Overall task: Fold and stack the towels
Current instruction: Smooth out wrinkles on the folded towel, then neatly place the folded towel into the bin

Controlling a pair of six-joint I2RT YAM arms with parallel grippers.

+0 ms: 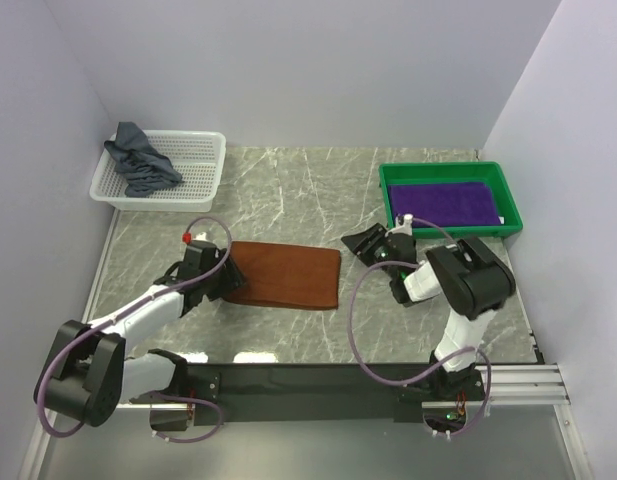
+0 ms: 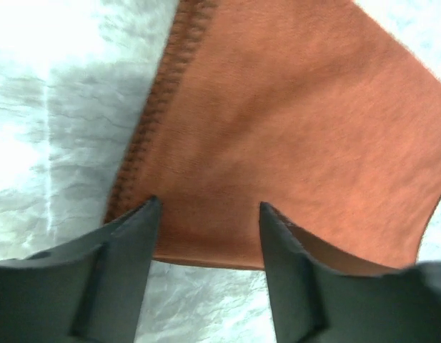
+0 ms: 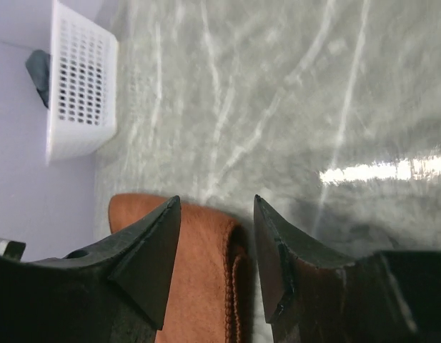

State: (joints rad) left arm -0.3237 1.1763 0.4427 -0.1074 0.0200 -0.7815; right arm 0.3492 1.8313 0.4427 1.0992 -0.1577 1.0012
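Three towels on view. Item one: rust-brown towel [image 1: 288,277], lying flat as a long rectangle at the centre of the marbled table [image 1: 288,190] in the top view, stitched hem visible along its edge in the left wrist view. Item two: purple towel [image 1: 440,203], flat inside the green tray [image 1: 393,178], upper right. Item three: grey-blue towel [image 1: 138,160], crumpled in the white mesh basket [image 1: 193,165], upper left, part draped over the rim. Left gripper [image 1: 228,283]: at the rust-brown towel's left end, fingers apart over the cloth, nothing clamped. Right gripper [image 1: 366,243]: near that towel's right end, fingers apart, nothing between them.
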